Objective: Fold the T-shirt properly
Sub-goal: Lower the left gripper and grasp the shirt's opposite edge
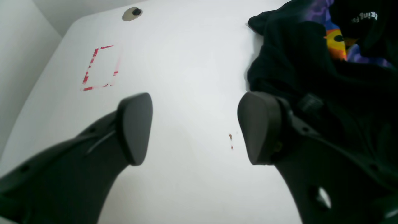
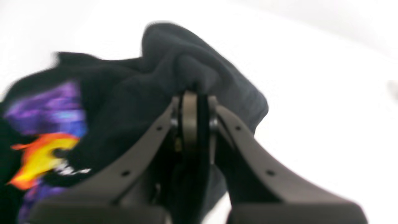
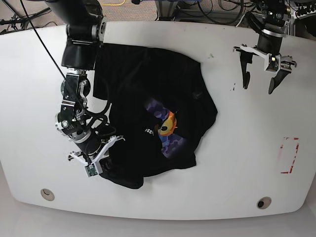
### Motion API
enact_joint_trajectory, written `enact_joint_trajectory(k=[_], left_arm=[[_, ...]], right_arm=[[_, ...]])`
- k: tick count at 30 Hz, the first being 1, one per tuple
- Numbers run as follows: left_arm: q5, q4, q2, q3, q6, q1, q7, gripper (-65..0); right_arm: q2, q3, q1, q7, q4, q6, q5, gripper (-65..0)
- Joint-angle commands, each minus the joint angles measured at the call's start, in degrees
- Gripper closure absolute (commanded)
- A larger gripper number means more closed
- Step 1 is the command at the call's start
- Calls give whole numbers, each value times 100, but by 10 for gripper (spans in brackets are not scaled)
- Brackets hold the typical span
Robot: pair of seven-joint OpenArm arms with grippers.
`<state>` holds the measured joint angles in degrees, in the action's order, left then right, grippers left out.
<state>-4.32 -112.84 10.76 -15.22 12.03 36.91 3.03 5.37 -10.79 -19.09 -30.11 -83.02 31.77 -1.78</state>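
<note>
White lettering on T-shirt blurred, unreadable

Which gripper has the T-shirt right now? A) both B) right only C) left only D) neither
B: the right gripper is shut on a bunch of the T-shirt, while the left gripper hangs open over bare table.

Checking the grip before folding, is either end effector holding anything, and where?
The right end effector pinches the T-shirt at a bunched edge; the left end effector holds nothing.
</note>
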Motion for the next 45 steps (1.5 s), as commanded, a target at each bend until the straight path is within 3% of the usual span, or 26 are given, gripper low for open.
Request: enact_joint_trajectory(k=[1, 14, 24, 26, 28, 36, 45], left_arm=[[-28, -115, 31, -19, -18, -4, 143, -433], [-456, -97, 31, 18, -22, -161, 43, -435], [-1007, 43, 54, 347, 815, -757, -901, -445], [-1018, 114, 26, 472, 1210, -1153, -1523, -451], [-988, 145, 17, 565, 1304, -1335, -1854, -454], [-800, 262, -51, 678, 1423, -1951, -2671, -454], [-777, 364, -184, 807, 1349, -2108, -2629, -449]], right_arm=[[20, 7, -112, -13, -366, -41, -13, -3], [65, 15, 25, -176, -1078, -49, 19, -6], [98, 16, 49, -522, -1831, 0, -28, -10], [146, 14, 71, -545, -1976, -21, -39, -4], [170, 10, 70, -574, -1979, -26, -46, -4], [191, -14, -59, -646, -1923, -36, -46, -2], [197, -10, -144, -669, -1942, -33, -53, 0]])
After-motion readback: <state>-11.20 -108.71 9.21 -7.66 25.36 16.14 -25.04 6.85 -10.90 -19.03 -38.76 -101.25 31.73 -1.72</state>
